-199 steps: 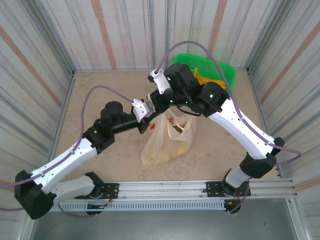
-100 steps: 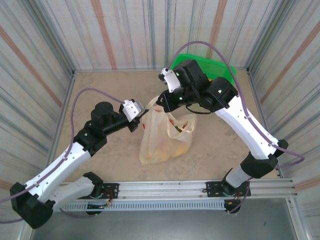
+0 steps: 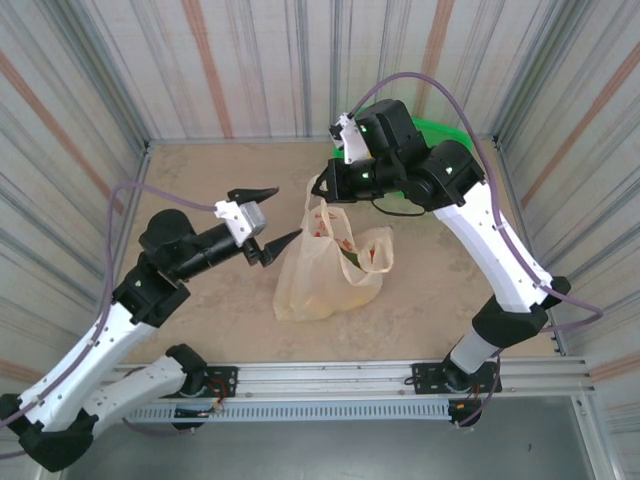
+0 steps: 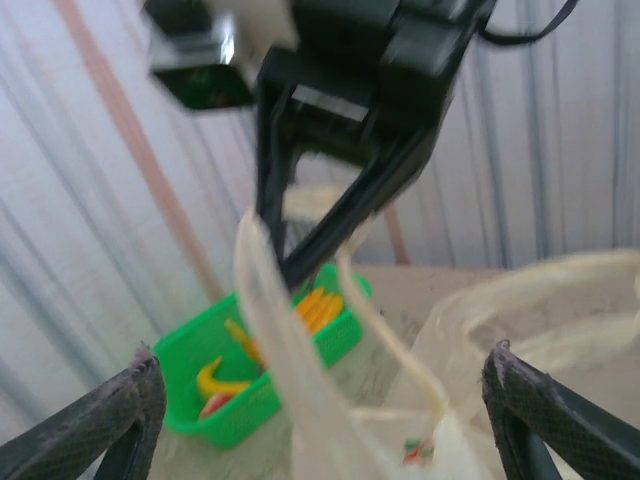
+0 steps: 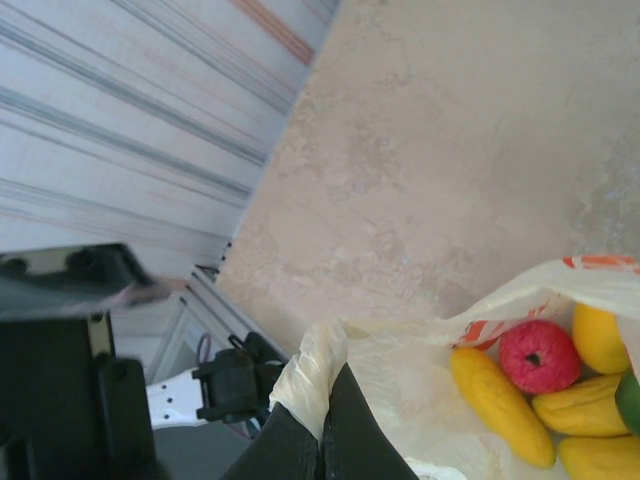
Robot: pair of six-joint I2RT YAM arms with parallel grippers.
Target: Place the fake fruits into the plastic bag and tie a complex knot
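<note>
Handle work is the whole game here, I reckon. Right gripper [image 3: 318, 192] is pressed together on a handle [image 4: 262, 290] of the bag [image 3: 320, 290] and holds that strip up taut near the upper middle of the overhead view. The right wrist view has its fingers [image 5: 285, 455] pinching bunched plastic at the bottom edge. The bag slumps on the table [image 3: 200, 170] at the centre of the overhead view, with fruit [image 5: 540, 357] inside: a red round one and a few yellow ones. Left gripper [image 3: 288, 212] is spread wide with nothing in it, just left of the bag and aimed at it. In its own wrist view a thinner strip [image 4: 400, 355] runs beside the held one. I can't tell if that's the second handle or the far side of the same loop. To do this bit well, I'd ease the left one in slowly and centre the loose strip between the open jaws. I'd close low down near the bag's mouth, not up where the other arm already grips. The upward pull should stay steady so the bag doesn't flop and tip fruit out. Thin film slips and stretches, so no yanking. Side note: the green basket [image 4: 200, 420] at lower left of the left wrist view has a banana [image 4: 215, 380] in it, so loading may not be finished.
</note>
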